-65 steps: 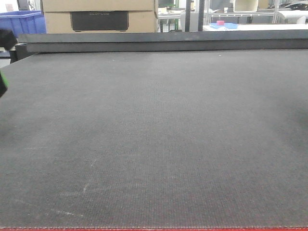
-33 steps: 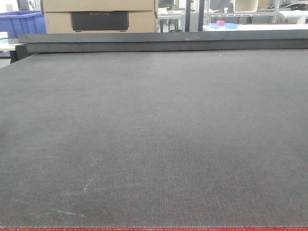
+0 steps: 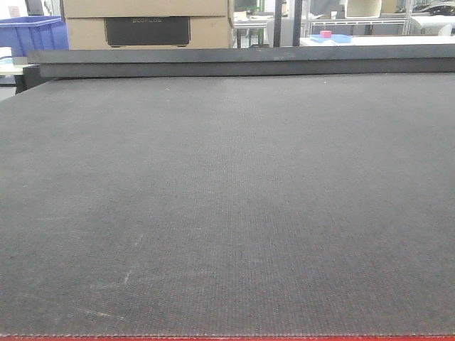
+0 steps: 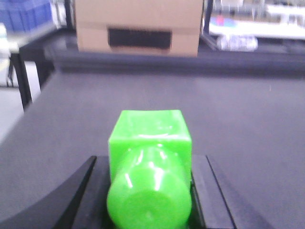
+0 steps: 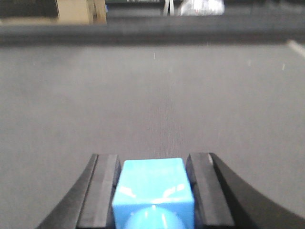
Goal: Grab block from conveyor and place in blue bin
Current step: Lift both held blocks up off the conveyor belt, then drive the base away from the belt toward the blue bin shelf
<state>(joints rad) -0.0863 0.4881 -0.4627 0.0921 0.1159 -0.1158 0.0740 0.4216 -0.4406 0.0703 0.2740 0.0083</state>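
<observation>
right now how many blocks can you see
2. A green block in the left gripper, a blue block in the right gripper. None on the conveyor; a distant pink thing may be another.

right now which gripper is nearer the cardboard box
Left. The cardboard box sits large, straight ahead of the left gripper; from the right gripper it looks small, far up-left.

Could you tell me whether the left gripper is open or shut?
Shut: the left gripper clamps the green block between both fingers.

Matte black claws (image 4: 150, 164) (image 5: 152, 160) (flat pads (image 5: 106, 191), curved backs)
</observation>
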